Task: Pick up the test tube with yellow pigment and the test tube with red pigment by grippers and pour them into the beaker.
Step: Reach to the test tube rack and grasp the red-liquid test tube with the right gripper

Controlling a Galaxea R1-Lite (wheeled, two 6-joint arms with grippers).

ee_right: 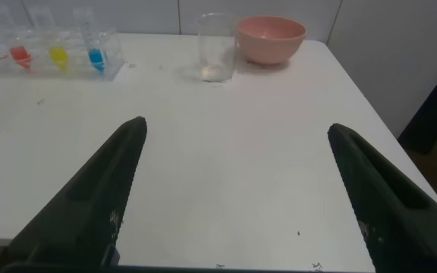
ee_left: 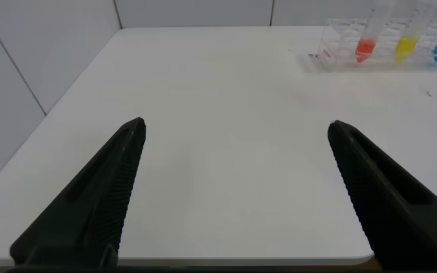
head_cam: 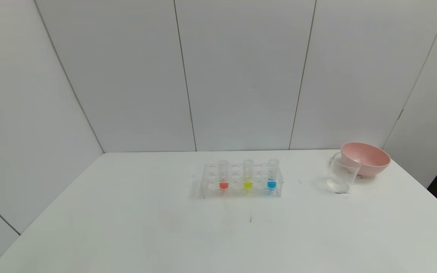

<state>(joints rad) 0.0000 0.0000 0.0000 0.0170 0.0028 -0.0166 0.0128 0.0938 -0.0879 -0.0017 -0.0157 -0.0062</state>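
Up on the head view, no arm shows; red tube [head_cam: 223,176] and yellow tube [head_cam: 247,176] stand upright in the rack [head_cam: 207,189], beaker [head_cam: 340,175] off right. Left gripper [ee_left: 237,130], fingers spread, sees them ahead-right, nearer. Right gripper [ee_right: 237,130], released too, faces the beaker [ee_right: 217,47].

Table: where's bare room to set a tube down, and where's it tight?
Bare table all along the near edge, in front of the tube rack, and left of it. Open strip between rack and beaker. Tight only at the right rear: the beaker stands right against the pink bowl.
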